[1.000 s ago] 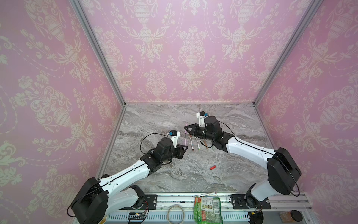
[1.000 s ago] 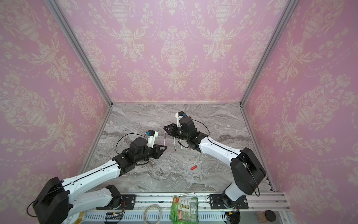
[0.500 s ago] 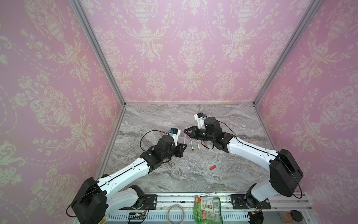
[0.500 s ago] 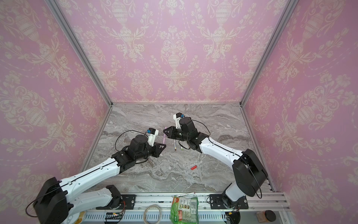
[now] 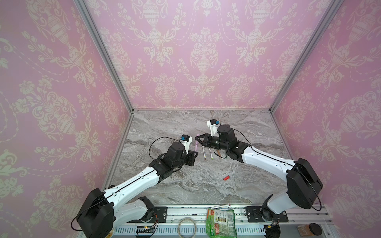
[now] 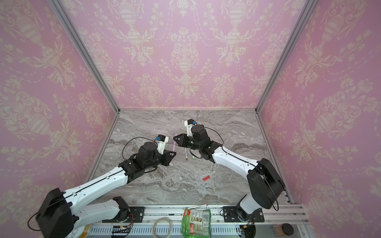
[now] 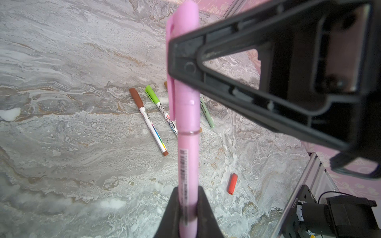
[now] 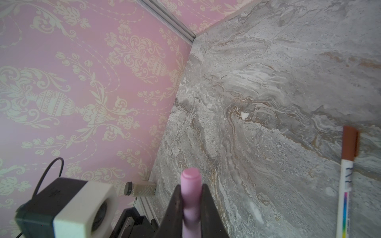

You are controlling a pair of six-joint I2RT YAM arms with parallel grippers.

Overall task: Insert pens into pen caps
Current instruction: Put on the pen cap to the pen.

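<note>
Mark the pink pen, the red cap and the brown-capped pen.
pink pen (image 7: 189,162): left wrist view, barrel beside barcode.
red cap (image 7: 232,183): left wrist view, mid-body.
brown-capped pen (image 7: 152,127): left wrist view, white barrel.

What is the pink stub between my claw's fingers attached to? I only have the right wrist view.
Observer: It is the pink cap, sitting on the pink pen, whose barrel the left claw grips.
Operator: Any cap lying without a pen?
Observer: One: a red cap, alone on the table.
Operator: Is there a pen for it?
Observer: Possibly: a white pen lies on the front rail, off the marble; its tip looks reddish.
</note>
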